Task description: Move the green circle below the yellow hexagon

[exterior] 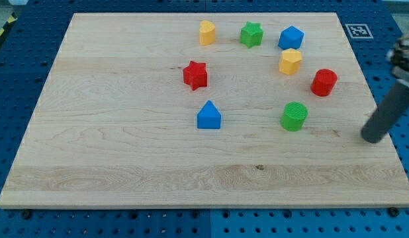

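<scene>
The green circle [294,116] is a short green cylinder on the wooden board, right of centre. The yellow hexagon [290,61] sits above it, toward the view's top, with a clear gap between them. My tip [372,137] is the lower end of the dark rod at the view's right edge. It rests on the board to the right of the green circle and slightly lower, well apart from it and touching no block.
A red cylinder [323,82] sits between the hexagon and my rod. A blue pentagon-like block [291,37], a green star [251,34] and a yellow block [206,32] line the top. A red star [195,75] and a blue house-shaped block [208,116] lie left. The board's right edge [390,132] is beside my tip.
</scene>
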`<state>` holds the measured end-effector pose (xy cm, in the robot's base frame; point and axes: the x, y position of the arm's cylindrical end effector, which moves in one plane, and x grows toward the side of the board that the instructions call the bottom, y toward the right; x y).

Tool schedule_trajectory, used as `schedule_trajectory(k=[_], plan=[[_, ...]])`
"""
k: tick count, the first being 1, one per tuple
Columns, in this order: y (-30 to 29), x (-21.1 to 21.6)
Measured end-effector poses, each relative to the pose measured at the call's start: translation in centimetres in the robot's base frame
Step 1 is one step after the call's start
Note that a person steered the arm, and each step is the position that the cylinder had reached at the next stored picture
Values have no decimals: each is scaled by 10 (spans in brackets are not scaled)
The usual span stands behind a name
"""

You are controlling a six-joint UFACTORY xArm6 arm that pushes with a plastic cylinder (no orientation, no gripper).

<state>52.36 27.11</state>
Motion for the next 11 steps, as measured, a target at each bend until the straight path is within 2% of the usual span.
schedule_trajectory(k=[1,2,3,4,5,6,7,8,9,10,11], plan=[[-63,18],[-154,-29],[-107,-57],[-59,-52],[-140,-62],[-210,-103],[-203,-121],[-206,-51],[-217,-61],[-198,-92],[-257,-177]])
